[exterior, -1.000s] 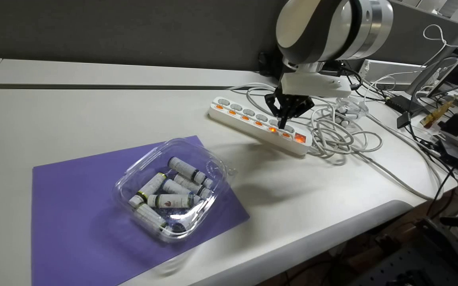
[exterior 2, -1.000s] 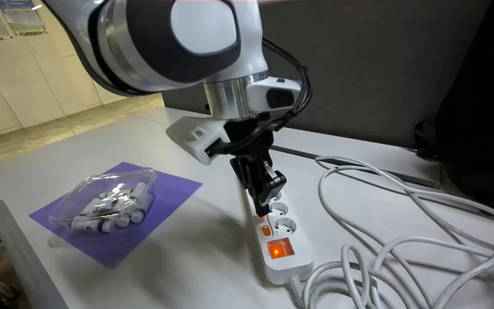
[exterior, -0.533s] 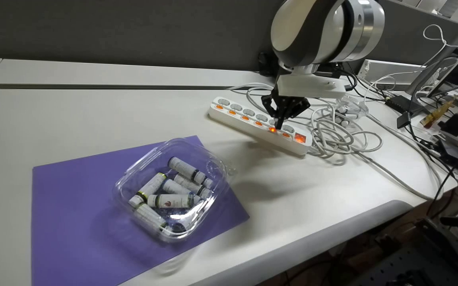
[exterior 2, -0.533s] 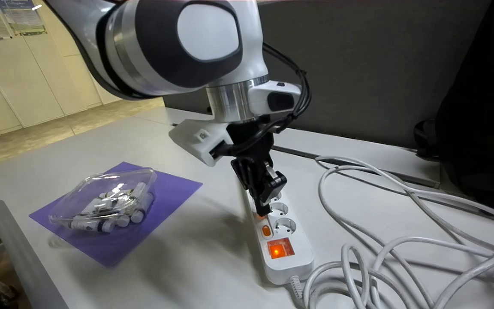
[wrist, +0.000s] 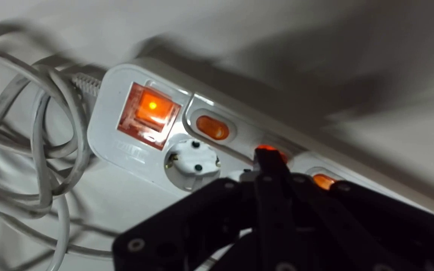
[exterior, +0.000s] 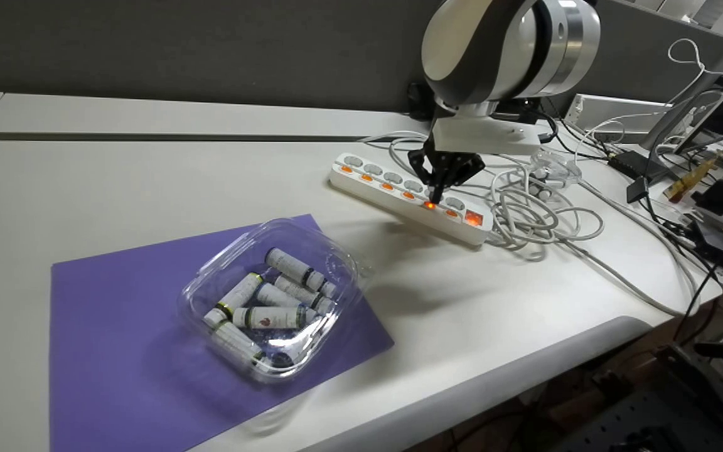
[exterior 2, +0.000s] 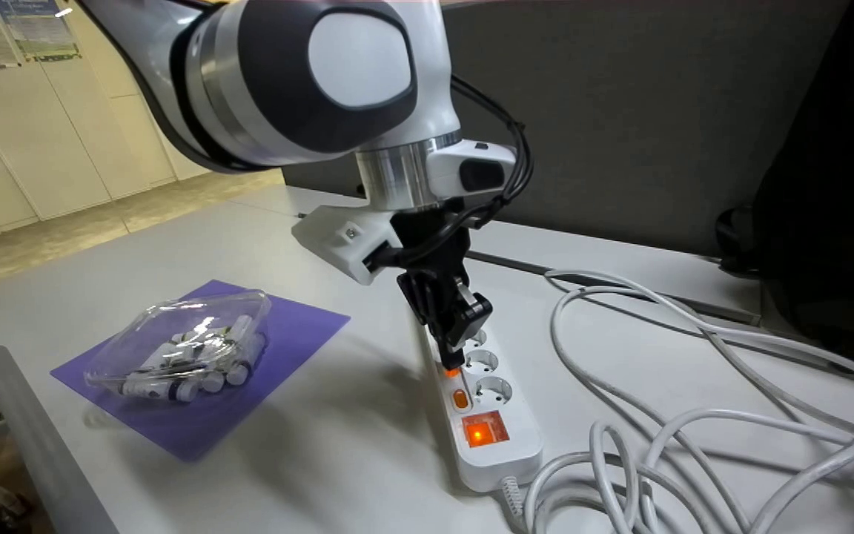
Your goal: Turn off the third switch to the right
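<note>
A white power strip (exterior: 393,204) lies on the table and carries a row of small orange switches. The third switch from the cable end (exterior: 429,205) glows bright; it also shows in the wrist view (wrist: 265,147), partly hidden by my fingertip. My gripper (exterior: 435,199) points down, shut and empty, its tip over this glowing switch. In an exterior view the gripper (exterior 2: 454,362) also stands right at the glowing switch (exterior 2: 452,372). I cannot tell whether it touches. The large red end switch (wrist: 153,107) is lit. The small switch beside it (wrist: 212,127) looks duller.
White cables (exterior: 531,213) coil at the strip's cable end. A clear plastic box (exterior: 342,270) with several small bottles stands on a purple sheet (exterior: 117,351). A dark partition (exterior: 211,50) rises behind the table. Sockets (wrist: 192,165) line the strip beside the switches.
My gripper has moved left along the strip in an exterior view, from between two switches to the glowing one. It stays shut. The switch glows in all frames; the strip has not moved.
</note>
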`<action>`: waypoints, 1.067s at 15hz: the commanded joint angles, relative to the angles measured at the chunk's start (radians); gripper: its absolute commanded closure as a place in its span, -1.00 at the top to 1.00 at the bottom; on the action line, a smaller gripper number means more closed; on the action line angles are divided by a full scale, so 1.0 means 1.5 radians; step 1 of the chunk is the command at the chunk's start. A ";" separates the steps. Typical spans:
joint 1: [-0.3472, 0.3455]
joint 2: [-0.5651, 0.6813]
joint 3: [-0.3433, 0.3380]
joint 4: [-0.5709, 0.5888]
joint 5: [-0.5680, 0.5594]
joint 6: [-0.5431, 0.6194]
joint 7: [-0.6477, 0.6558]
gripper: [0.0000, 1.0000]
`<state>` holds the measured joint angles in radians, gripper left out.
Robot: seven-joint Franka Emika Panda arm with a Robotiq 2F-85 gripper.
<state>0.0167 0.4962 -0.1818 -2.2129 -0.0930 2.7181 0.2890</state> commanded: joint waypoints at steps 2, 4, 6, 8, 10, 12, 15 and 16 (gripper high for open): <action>-0.001 0.011 0.003 0.014 0.013 -0.003 -0.005 -1.00; -0.003 0.015 0.004 0.014 0.018 -0.003 -0.006 -1.00; -0.005 0.021 0.005 0.015 0.026 -0.004 -0.008 -1.00; -0.010 0.024 0.008 0.017 0.037 -0.007 -0.010 -1.00; -0.022 0.027 0.017 0.019 0.058 -0.012 -0.019 -1.00; -0.050 0.030 0.038 0.021 0.097 -0.023 -0.044 -1.00; -0.102 0.040 0.072 0.036 0.165 -0.053 -0.094 -1.00; -0.114 0.044 0.078 0.042 0.182 -0.064 -0.107 -1.00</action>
<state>-0.0866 0.5079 -0.1071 -2.1925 0.1123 2.6772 0.1809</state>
